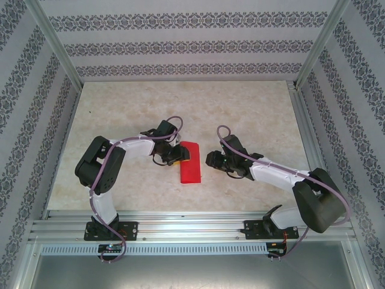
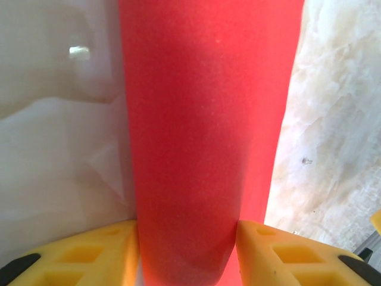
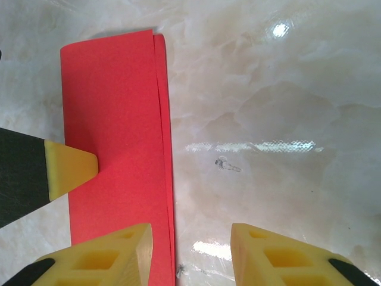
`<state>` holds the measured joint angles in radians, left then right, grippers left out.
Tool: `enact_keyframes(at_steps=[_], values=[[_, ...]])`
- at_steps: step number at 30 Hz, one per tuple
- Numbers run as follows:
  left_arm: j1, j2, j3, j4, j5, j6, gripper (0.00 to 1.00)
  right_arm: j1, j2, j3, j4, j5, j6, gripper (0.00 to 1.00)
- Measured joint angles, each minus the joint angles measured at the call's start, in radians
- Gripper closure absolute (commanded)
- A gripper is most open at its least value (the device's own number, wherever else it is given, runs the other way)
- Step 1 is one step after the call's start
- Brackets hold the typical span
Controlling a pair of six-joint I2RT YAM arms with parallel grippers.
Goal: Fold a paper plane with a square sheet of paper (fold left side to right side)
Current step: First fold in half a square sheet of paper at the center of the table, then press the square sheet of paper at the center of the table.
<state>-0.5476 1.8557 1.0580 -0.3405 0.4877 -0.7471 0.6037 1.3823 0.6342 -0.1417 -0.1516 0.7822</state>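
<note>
Red square sheet of paper (image 3: 113, 119), folded, long axis running ahead of right gripper (image 3: 190, 238) (open, empty), offset to its left; left gripper (image 2: 187, 238) straddles it, grip unclear

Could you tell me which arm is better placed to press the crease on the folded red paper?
Probably left: the left hand has the red paper between its fingers, one fingertip on it near the folded edge. The right hand is open, mostly over bare table.
</note>
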Motion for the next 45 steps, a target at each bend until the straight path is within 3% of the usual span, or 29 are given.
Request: enact_keyframes(at_steps=[5,24,45], values=[[-0.035,0.022,0.036,-0.007,-0.022,0.001,0.52,0.000,0.018,-0.002,0.011,-0.013,0.000,0.61],[-0.043,0.031,0.047,-0.033,-0.061,0.005,0.65,0.000,0.035,-0.002,0.029,-0.027,0.000,0.62],[-0.043,0.014,0.011,0.020,-0.064,-0.022,0.61,0.031,0.092,0.009,0.044,-0.053,0.001,0.62]])
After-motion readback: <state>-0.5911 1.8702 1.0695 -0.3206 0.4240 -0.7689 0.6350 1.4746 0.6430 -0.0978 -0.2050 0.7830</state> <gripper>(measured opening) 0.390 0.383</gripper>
